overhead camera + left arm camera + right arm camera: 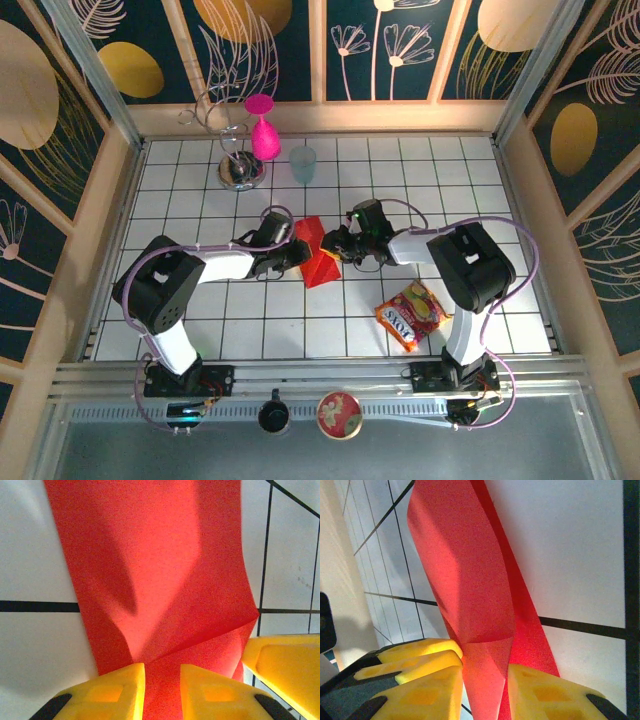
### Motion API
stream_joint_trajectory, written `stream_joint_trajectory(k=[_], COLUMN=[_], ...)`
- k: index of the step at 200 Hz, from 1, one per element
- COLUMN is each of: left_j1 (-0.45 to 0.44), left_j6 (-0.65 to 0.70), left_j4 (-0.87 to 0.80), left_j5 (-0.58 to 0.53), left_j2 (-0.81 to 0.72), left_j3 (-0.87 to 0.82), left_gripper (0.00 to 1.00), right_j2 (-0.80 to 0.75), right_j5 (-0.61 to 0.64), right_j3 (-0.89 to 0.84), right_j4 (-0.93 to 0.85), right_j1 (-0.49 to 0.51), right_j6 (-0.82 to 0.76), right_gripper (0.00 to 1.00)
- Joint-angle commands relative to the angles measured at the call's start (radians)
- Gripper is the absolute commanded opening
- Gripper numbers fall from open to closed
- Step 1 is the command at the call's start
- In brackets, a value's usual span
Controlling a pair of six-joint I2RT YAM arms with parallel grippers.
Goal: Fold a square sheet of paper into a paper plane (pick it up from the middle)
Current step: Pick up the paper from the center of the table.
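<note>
The red sheet of paper (320, 255) stands bent and partly folded in the middle of the tiled table, raised like a tent between both grippers. My left gripper (297, 252) comes at it from the left. In the left wrist view the paper (160, 570) runs down between the yellow fingers of that gripper (162, 690), which is partly open. My right gripper (338, 247) meets the sheet from the right. In the right wrist view a creased flap of paper (465, 570) lies between this gripper's partly open fingers. The two grippers sit nearly tip to tip.
A pink goblet (262, 128), a pale blue cup (303, 163) and a metal wire stand (240, 168) are at the back. A red-and-yellow snack packet (412, 313) lies front right. Wooden walls (100, 220) ring the table.
</note>
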Motion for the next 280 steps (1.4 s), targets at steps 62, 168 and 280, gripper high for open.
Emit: stream_joint_trajectory(k=[62, 168, 280], left_j1=[0.013, 0.02, 0.022], left_j6=[-0.054, -0.086, -0.078], left_j4=[0.026, 0.09, 0.091], left_j5=[-0.026, 0.019, 0.024], left_j2=[-0.031, -0.031, -0.075], left_j3=[-0.051, -0.085, -0.084], left_gripper=[0.24, 0.24, 0.24], right_j2=[0.003, 0.064, 0.067], right_j5=[0.011, -0.011, -0.039], right_j3=[-0.021, 0.041, 0.02], right_j4=[-0.006, -0.029, 0.094], right_j1=[0.011, 0.035, 0.04], right_j6=[0.026, 0.012, 0.048], right_gripper=[0.34, 0.28, 0.16])
